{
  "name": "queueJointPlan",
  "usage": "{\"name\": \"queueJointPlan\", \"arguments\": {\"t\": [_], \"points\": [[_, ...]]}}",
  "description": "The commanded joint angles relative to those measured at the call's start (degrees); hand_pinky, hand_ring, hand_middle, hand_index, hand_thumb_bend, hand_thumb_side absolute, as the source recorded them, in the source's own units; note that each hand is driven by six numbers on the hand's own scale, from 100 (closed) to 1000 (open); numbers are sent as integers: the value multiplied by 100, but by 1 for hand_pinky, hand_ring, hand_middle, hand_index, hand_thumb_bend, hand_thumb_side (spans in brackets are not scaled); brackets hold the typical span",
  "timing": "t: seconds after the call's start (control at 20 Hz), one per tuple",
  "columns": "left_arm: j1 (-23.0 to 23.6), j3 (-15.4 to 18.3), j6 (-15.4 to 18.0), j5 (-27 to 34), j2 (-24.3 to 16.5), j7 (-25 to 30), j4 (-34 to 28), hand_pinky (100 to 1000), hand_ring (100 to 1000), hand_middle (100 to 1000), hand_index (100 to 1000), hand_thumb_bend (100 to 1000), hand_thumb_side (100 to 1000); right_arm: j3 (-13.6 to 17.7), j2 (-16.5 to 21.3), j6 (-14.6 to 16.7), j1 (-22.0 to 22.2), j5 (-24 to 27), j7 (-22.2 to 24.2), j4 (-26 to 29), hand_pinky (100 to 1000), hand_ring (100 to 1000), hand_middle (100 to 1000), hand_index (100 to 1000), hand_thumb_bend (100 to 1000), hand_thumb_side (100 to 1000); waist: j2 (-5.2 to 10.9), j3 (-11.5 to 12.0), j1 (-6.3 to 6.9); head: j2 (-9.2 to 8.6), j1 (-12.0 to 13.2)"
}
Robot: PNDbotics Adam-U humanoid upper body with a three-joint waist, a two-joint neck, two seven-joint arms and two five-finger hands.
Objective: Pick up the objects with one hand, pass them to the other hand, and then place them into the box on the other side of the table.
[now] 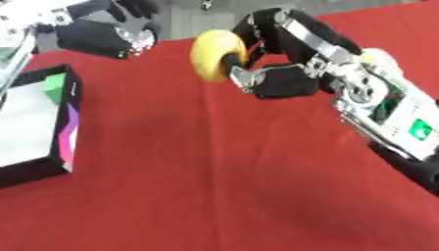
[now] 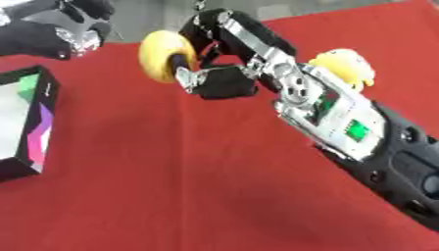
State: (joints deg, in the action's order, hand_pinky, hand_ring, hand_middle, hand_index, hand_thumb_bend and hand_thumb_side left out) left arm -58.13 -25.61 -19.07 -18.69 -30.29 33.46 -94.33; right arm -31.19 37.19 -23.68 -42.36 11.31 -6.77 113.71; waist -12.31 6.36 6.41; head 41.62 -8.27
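Note:
A round yellow object (image 1: 214,53) hangs above the red table, pinched between the fingers and thumb of my right hand (image 1: 273,73), whose arm comes in from the lower right. My left hand (image 1: 107,34) hovers at the upper left, a short way left of the yellow object and apart from it; its fingers look curled and nothing shows in them. A black-walled box (image 1: 67,128) with a white floor lies at the left edge, below the left hand. Another pale yellow object (image 2: 345,66) shows behind my right wrist.
The red cloth (image 1: 214,186) covers the table. A green block (image 1: 55,86) sits in the box's far corner. A grey floor strip runs along the far edge of the table.

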Motion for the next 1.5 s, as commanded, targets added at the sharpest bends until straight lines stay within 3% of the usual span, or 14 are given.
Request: {"name": "queueJointPlan", "arguments": {"t": [0.05,0.45,0.7,0.95,1.1,1.5], "points": [[-132,43,-21,168,-67,149,-155,826,834,744,828,100,657,29,10,10,-114,-64,47,88,576,628,503,575,100,108,194,16,57,-48,-27],[5,266,4,743,-249,438,-521,842,852,751,830,122,817,9,5,-31,-85,-150,81,88,576,627,502,574,100,107,157,28,46,-77,-127],[34,238,-67,1049,-245,625,-565,845,856,748,821,156,900,-2,-7,-35,-90,-189,97,88,577,627,503,574,100,105,136,28,27,-88,-161],[49,225,-125,1124,-236,810,-592,847,860,754,823,181,903,6,-9,-31,-96,-193,96,88,576,627,503,574,100,106,130,27,22,-87,-160],[47,189,-185,1081,-192,911,-519,848,862,755,823,146,880,0,-17,-28,-109,-183,112,88,575,626,502,573,100,102,130,27,21,-83,-159],[-20,66,-337,987,-45,1035,-318,847,861,755,819,118,922,18,41,2,-69,-188,117,88,566,621,501,569,100,112,126,26,19,-76,-162]]}}
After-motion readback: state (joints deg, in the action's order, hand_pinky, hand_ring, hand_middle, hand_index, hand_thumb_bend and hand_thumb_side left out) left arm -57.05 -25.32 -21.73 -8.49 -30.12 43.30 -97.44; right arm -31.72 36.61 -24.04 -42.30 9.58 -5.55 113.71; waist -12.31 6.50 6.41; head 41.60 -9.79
